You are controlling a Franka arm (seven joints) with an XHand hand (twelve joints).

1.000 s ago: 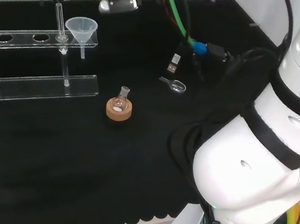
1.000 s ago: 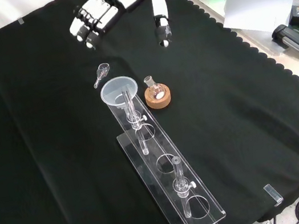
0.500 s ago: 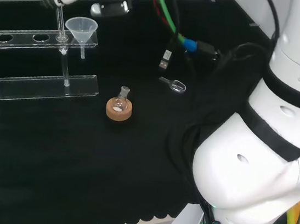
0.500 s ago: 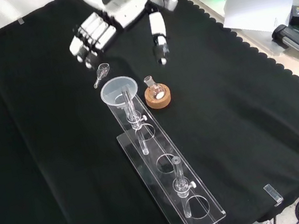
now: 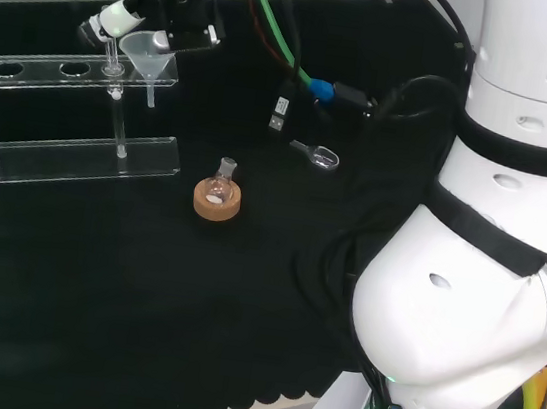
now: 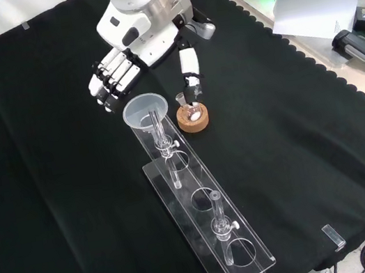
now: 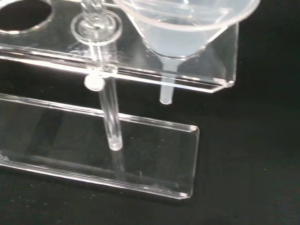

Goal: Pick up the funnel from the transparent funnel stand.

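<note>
Funnel (image 7: 185, 33): frosted translucent plastic; funnel stand (image 7: 154, 159): clear, glossy acrylic; cloth (image 6: 59, 200): matt black; ring (image 5: 218, 200): rough cork.

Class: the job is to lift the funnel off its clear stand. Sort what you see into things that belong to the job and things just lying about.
Belong to the job: funnel; transparent funnel stand; hand.

Lying about: small flask on cork ring; small glass scoop.

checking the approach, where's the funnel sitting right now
The funnel sits in the end hole of the clear stand, at the stand's upper end in the front view, just below the hand and left of the small flask on its cork ring.
</note>
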